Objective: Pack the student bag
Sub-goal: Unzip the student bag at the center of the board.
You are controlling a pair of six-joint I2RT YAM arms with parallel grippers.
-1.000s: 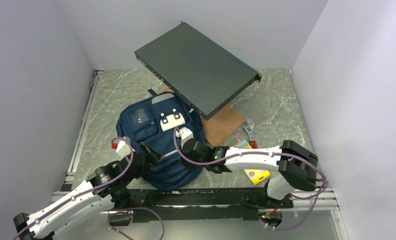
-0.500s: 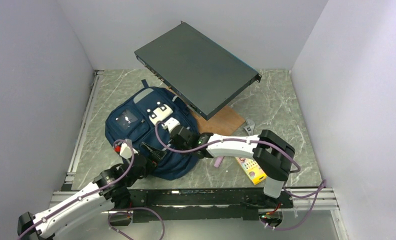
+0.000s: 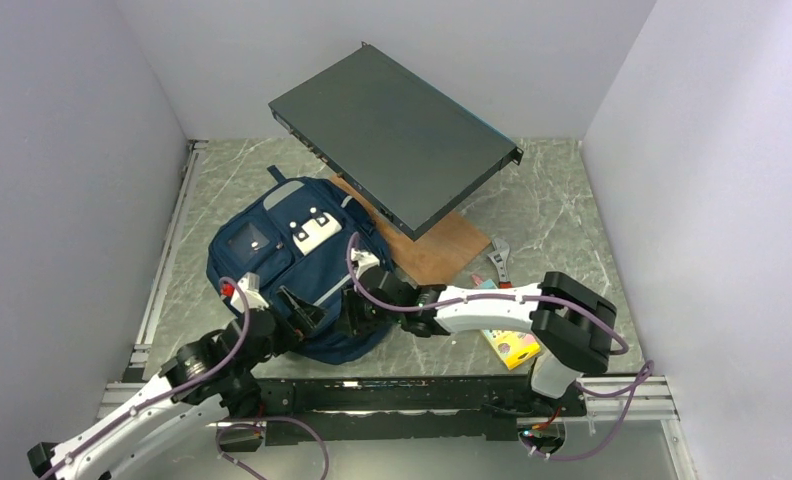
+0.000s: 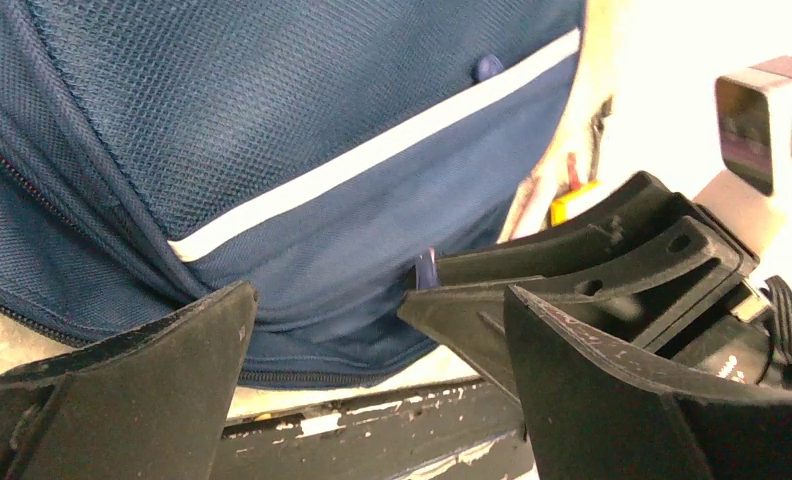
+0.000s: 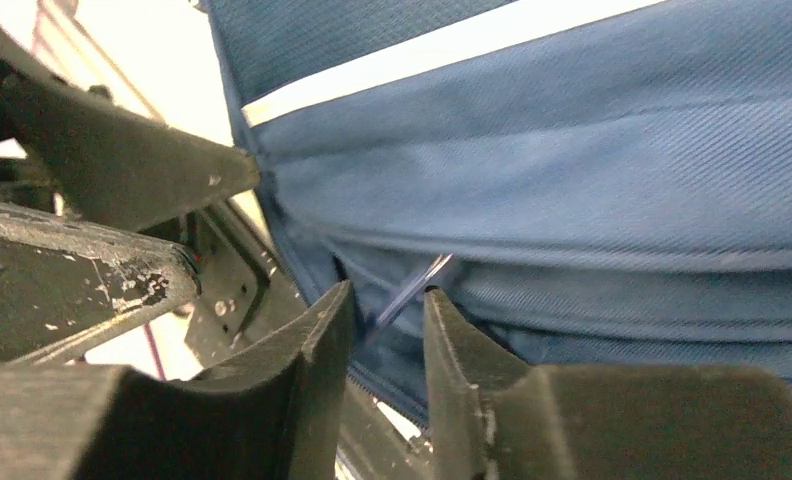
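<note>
- Right gripper [image 5: 389, 295] has the zipper pull [image 5: 417, 280] between its fingertips, pinched or not unclear; drag along the zip line.
- Left gripper [image 4: 377, 300] gapes wide; clamp student bag [image 3: 272, 240] fabric first.

My left end effector [image 3: 304, 308] and my right end effector [image 3: 358, 314] cover the near edge of the student bag [image 3: 272, 240] from above. Up close, a thin blue tab [image 5: 409, 287] sits between my right fingers, but I cannot tell if they pinch it. The brown board [image 3: 450, 250] is half hidden under the dark flat box [image 3: 392, 130]. My right arm [image 3: 492, 305] covers part of the bright little box [image 3: 513, 349].
</note>
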